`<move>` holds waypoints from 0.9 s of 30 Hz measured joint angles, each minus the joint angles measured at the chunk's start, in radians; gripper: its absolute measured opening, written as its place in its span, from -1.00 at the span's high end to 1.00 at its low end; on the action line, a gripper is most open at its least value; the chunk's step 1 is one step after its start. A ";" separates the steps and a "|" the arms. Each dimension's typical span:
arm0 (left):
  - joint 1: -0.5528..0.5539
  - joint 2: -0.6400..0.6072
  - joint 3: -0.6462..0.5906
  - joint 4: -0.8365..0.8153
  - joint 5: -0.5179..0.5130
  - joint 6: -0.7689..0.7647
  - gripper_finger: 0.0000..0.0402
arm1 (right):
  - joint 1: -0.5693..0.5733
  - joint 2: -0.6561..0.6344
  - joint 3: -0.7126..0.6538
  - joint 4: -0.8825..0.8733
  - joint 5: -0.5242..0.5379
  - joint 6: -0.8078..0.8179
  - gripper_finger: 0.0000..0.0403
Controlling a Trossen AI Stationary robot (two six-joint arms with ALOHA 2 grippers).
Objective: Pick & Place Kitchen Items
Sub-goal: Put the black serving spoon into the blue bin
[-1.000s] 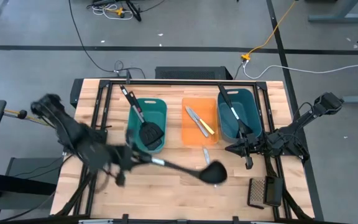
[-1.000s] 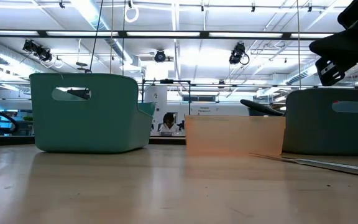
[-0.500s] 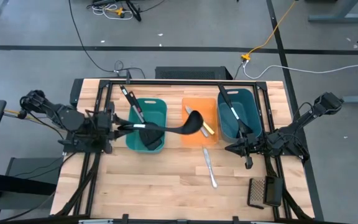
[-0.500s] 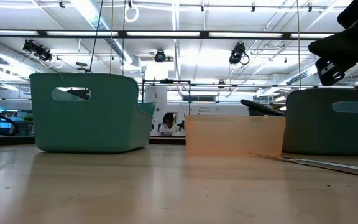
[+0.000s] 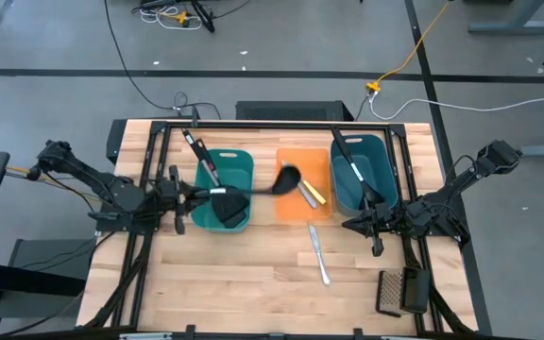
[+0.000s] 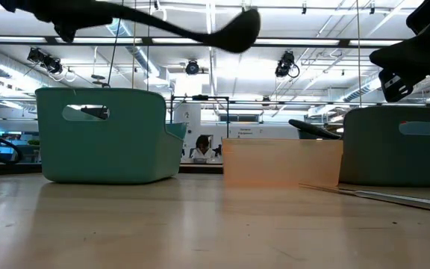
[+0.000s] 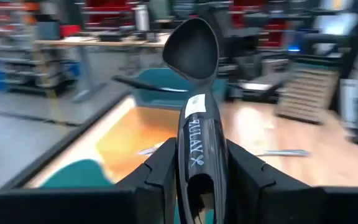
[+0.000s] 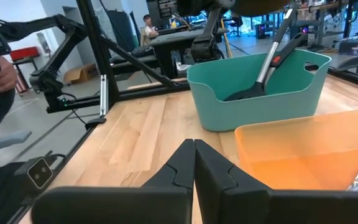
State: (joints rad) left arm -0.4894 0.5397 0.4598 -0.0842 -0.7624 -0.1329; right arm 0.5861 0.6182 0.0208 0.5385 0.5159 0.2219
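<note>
Ladle (image 5: 253,192) clamped by its handle in left gripper (image 5: 179,197) — long axis level, bowl out over orange bin (image 5: 293,206), held above table (image 5: 253,283) — right gripper (image 5: 355,225) pinched closed, empty, beside right teal bin (image 5: 378,151).

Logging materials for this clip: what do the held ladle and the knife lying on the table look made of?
Ladle in the left gripper: matte black, probably plastic or nylon, with dull, soft highlights. Knife on the table: pale silver, likely metal, though too small to confirm.
</note>
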 joint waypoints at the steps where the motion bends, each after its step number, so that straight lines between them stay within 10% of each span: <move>1: 0.011 0.012 0.002 -0.001 -0.012 0.002 0.49 | 0.000 0.000 0.000 0.000 0.000 0.003 0.96; 27: 0.683 0.811 0.860 -0.286 0.680 0.695 0.59 | 0.000 0.000 0.000 0.002 -0.010 -0.029 0.96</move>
State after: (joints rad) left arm 0.1937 1.3508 1.3201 -0.3702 -0.0821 0.5625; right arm 0.5858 0.6184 0.0208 0.5400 0.5061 0.1925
